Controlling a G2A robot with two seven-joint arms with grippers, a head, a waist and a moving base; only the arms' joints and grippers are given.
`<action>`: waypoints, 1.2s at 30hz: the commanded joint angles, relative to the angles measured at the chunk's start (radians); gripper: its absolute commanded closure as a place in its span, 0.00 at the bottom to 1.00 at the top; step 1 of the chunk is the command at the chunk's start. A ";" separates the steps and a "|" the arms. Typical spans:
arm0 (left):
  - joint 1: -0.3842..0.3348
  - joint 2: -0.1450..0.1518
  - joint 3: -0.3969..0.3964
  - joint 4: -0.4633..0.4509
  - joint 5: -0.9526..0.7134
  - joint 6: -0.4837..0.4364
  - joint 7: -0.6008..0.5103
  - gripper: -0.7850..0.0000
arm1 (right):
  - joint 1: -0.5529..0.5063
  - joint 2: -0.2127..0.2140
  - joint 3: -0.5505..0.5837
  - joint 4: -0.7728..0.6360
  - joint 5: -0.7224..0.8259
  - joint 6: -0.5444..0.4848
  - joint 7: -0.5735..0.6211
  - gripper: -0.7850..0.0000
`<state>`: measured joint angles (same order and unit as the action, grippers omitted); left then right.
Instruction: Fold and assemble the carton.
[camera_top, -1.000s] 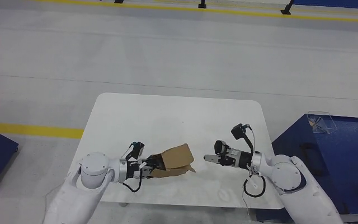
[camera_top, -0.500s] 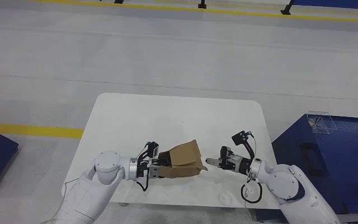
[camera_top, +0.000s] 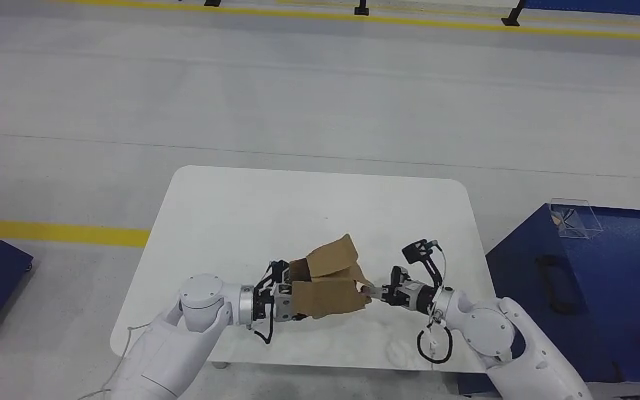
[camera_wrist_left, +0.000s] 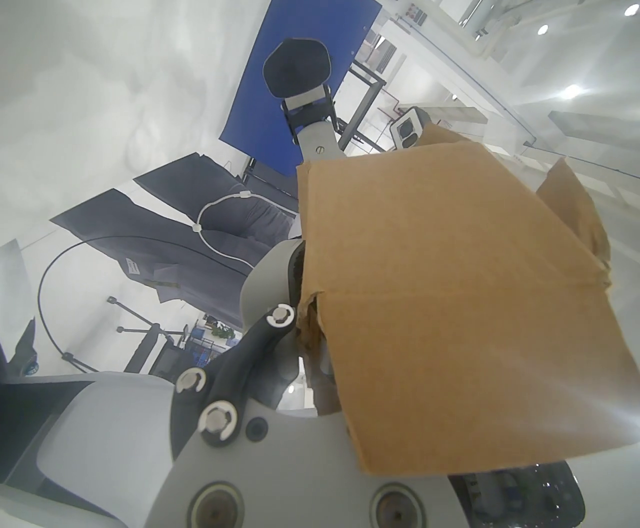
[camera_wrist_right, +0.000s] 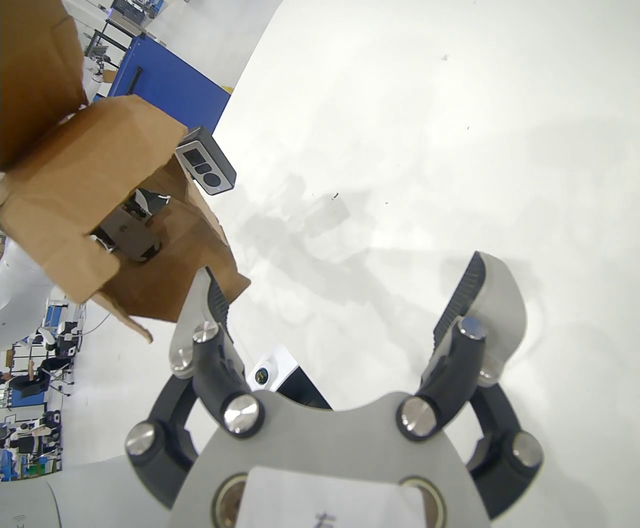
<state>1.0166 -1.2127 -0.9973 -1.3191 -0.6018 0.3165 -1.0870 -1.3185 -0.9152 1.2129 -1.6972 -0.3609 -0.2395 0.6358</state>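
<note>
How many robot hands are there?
2. The left hand grips one end of the carton; the right hand, open, sits at the other end.

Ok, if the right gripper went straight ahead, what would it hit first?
Probably the carton, at its near flap; the open right gripper points that way, one finger beside the flap's corner.

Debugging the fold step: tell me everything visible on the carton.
The carton is brown cardboard, partly opened into a sleeve, with loose flaps and one frayed fold. It is tilted over the near side of the table. The left gripper clamps one end; the open right gripper has one finger by a flap at the other.
</note>
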 joint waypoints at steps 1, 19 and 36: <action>-0.003 -0.001 0.006 0.003 -0.002 -0.007 0.000 1.00 | 0.008 -0.004 -0.018 0.007 -0.007 0.001 0.007 0.00; -0.013 -0.001 0.006 0.030 -0.025 -0.046 -0.010 1.00 | 0.070 -0.035 -0.105 0.072 0.063 -0.049 0.045 0.00; -0.032 -0.002 0.007 0.070 -0.031 -0.056 0.018 1.00 | 0.031 -0.025 -0.015 0.046 0.139 -0.122 0.064 0.00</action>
<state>0.9864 -1.2142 -0.9925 -1.2519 -0.6314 0.2599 -1.0725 -1.2793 -0.9417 1.1918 -1.6391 -0.2137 -0.3624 0.6976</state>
